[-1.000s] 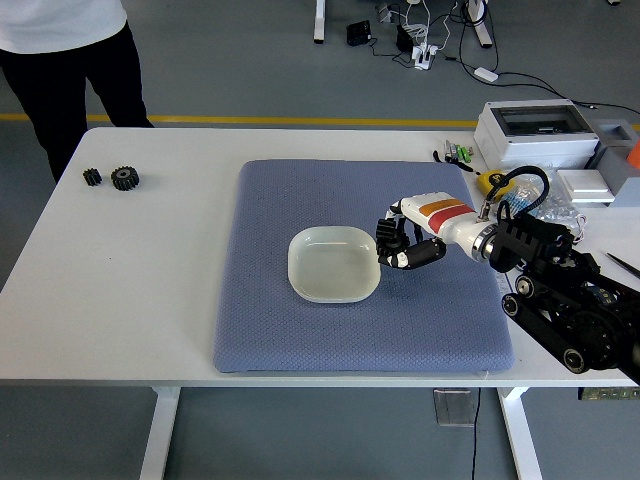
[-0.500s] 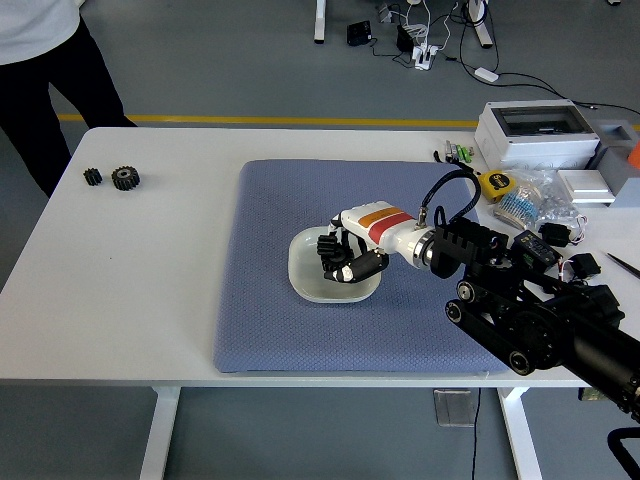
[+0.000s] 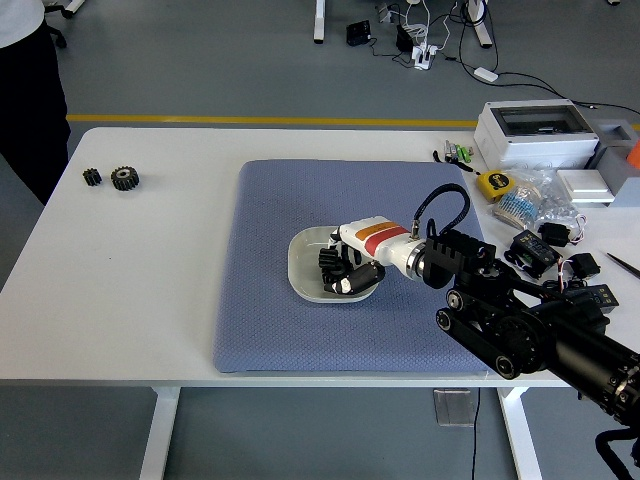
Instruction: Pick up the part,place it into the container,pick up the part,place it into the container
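Currently the right hand [image 3: 342,272] sat inside the white container [image 3: 306,251], black fingers [image 3: 330,268] curled down toward its floor. Could not tell whether they were gripping a part or clenched on nothing; the hand hid whatever lay under it. Right arm [image 3: 520,330] came in from the lower right corner, its white forearm segment with the red and orange stripes over the container's right rim.

Container sat near the middle of the blue mat [image 3: 270,310], which covered the centre of the white bench [image 3: 130,290].

Two black gear parts were at the far left of the bench, off the mat and well apart from the container: small gear [image 3: 92,177] just beside the larger gear [image 3: 125,178], small one on the left.

Clutter along the right bench edge: white box with a clear lid [image 3: 535,130], yellow tape measure [image 3: 490,184], bag of small bits [image 3: 525,205].

A person in dark trousers [image 3: 30,100] stood at the far left corner, hands not visible.
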Available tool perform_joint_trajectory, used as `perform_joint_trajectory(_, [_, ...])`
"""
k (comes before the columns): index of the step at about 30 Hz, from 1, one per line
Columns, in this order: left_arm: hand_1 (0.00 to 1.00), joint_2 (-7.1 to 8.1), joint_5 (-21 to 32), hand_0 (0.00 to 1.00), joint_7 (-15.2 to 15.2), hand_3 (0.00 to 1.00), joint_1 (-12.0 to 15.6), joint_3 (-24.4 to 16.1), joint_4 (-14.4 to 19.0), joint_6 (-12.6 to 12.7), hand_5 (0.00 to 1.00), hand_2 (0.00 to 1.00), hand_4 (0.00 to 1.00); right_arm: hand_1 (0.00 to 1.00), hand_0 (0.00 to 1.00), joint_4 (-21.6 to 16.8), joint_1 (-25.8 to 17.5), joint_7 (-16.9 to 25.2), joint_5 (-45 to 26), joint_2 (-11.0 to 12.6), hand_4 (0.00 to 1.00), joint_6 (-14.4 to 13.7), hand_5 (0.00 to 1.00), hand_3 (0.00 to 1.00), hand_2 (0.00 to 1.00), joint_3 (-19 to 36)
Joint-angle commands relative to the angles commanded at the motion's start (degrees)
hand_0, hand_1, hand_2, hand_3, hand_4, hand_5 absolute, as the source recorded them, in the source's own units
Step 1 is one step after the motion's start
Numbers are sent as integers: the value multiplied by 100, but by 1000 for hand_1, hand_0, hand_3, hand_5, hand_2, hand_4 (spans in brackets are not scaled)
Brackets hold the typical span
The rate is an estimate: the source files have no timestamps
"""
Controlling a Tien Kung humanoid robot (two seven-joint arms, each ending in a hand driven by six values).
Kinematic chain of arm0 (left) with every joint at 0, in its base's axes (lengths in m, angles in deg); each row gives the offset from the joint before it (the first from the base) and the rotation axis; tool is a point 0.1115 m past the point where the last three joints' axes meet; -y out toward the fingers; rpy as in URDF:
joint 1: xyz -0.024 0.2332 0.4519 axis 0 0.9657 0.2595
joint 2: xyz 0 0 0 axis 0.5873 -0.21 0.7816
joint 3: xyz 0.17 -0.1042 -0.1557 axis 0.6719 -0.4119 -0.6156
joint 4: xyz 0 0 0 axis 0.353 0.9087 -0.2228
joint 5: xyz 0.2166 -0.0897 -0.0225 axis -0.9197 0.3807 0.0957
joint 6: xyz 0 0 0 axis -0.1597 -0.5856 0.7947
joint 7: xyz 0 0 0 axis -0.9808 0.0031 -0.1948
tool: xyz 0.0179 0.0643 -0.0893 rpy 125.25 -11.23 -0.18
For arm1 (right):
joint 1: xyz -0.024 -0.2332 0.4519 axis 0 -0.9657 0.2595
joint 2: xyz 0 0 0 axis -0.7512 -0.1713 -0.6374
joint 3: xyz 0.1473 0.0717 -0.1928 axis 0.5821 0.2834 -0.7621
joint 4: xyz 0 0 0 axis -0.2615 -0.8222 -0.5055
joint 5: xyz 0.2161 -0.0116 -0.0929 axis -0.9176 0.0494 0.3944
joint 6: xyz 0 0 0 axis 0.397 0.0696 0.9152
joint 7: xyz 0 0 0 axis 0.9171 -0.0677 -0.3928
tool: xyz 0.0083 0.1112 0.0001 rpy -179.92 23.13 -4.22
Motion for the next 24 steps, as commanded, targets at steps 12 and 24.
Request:
perform_joint_trajectory(12, [672,-3,-12,711,6,567,11,2,0,-3,571,672,602,559,396,-91,4,177,-27,0,998,-71,493,892,774,128])
perform_joint_trajectory(24, [672,6,-59,712,25,566,30,-20,0,-10,571,672,601,558,399,-919,76,190,167,242,998,-84,497,881,782,595])
